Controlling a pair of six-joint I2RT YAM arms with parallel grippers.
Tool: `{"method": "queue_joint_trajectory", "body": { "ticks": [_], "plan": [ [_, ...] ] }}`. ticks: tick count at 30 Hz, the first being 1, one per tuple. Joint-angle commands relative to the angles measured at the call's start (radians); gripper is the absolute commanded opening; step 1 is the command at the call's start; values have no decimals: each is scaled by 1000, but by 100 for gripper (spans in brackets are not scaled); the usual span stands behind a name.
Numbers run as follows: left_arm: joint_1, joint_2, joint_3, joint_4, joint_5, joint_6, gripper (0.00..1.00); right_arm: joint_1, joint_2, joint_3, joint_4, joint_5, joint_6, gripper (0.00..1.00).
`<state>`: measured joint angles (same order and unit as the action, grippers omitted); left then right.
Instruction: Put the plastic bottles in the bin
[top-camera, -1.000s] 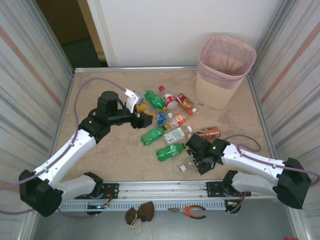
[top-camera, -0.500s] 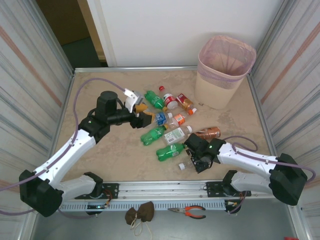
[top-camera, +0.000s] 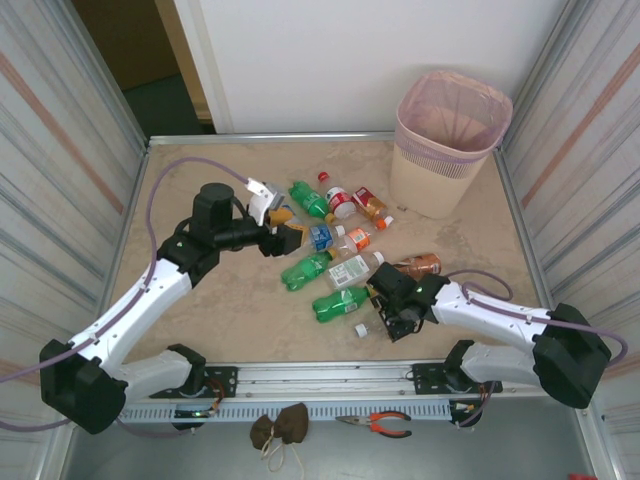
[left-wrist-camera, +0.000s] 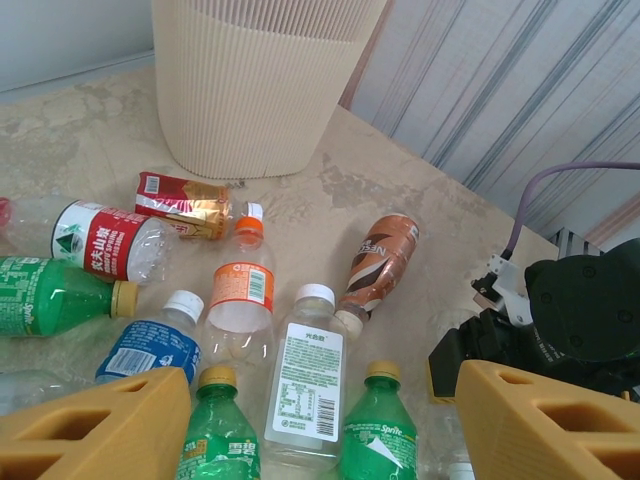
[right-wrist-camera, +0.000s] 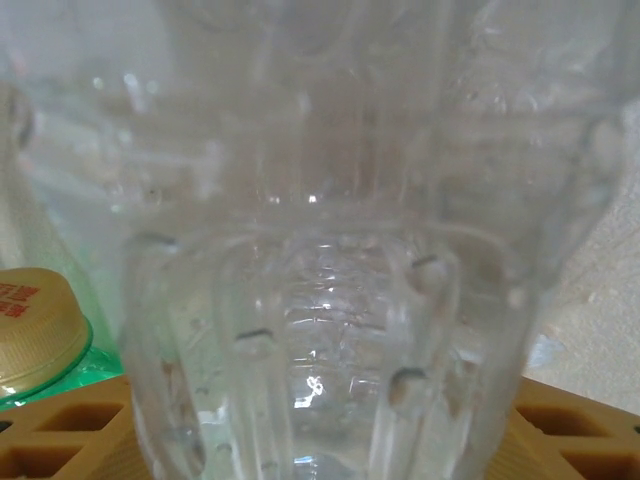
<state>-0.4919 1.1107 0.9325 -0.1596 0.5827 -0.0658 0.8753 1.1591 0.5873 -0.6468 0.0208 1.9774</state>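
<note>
Here, a clear ribbed plastic bottle (right-wrist-camera: 320, 300) lies beside a round gold cap (right-wrist-camera: 30, 325).

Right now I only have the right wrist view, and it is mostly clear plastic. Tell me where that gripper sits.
Observer: The right gripper is low at the near edge of the bottles, just right of a lying green bottle.
Operator: Give me the bin's position.
Observer: The bin stands upright at the far right corner, apart from the bottles.
Operator: Report the other arm.
Observer: The left gripper is open over their left side, holding nothing.
</note>
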Motion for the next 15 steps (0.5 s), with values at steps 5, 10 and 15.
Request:
{"method": "queue_joint_trajectory", "body": {
  "ticks": [5,10,15],
  "plan": [
    [7,-15,-3,20,11,12,71,-19,-8,43,-95,31,-48,58],
    [9,-16,21,17,10,4,71,-45,-64,106,-215,86,-95,57],
    [10,-9,55,12,-1,1,71,-103,-129,195,-326,169,-199,56]
  ]
}}
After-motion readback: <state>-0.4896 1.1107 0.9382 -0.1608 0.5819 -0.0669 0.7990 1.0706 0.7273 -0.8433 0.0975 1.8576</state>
